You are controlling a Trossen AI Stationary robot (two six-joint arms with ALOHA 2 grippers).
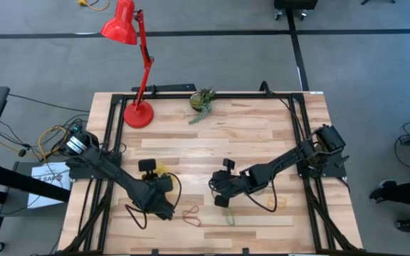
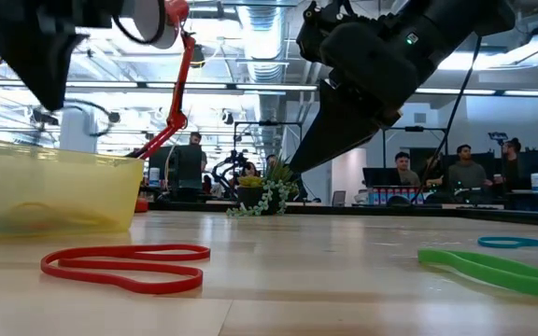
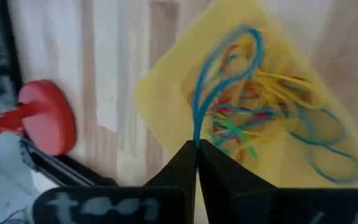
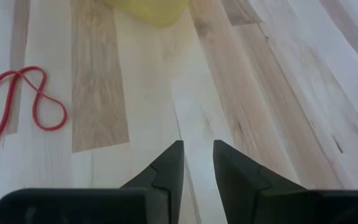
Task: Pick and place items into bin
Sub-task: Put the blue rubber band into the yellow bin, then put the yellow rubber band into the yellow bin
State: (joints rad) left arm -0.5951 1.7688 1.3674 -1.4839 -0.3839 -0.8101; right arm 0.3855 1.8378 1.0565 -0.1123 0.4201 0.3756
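The yellow bin (image 3: pixel 229 93) holds several tangled bands in red, yellow, green and blue; it also shows in the high view (image 1: pixel 161 169) and the low view (image 2: pixel 45 191). My left gripper (image 3: pixel 196 148) is over the bin, shut on a blue band (image 3: pixel 219 68). My right gripper (image 4: pixel 197 152) is open and empty, low over bare wood to the right of the bin (image 4: pixel 151 9). A red band (image 4: pixel 17 102) and a green band (image 2: pixel 493 266) lie flat on the table near its near edge. My left gripper pinches the blue band between its two fingertips at one end of the loop (image 3: pixel 196 138). The fingers come from above, pointing down at the bin. The band hangs below them as a long narrow loop over the bin; whether its lower end rests on the bands inside, I cannot tell.
A red lamp stands with its base (image 1: pixel 138 114) at the far left, and a green plant clump (image 1: pixel 202 102) sits at the far edge. A teal band (image 2: pixel 521 241) lies at the right. Bare wood (image 1: pixel 262 135) spans the table's middle.
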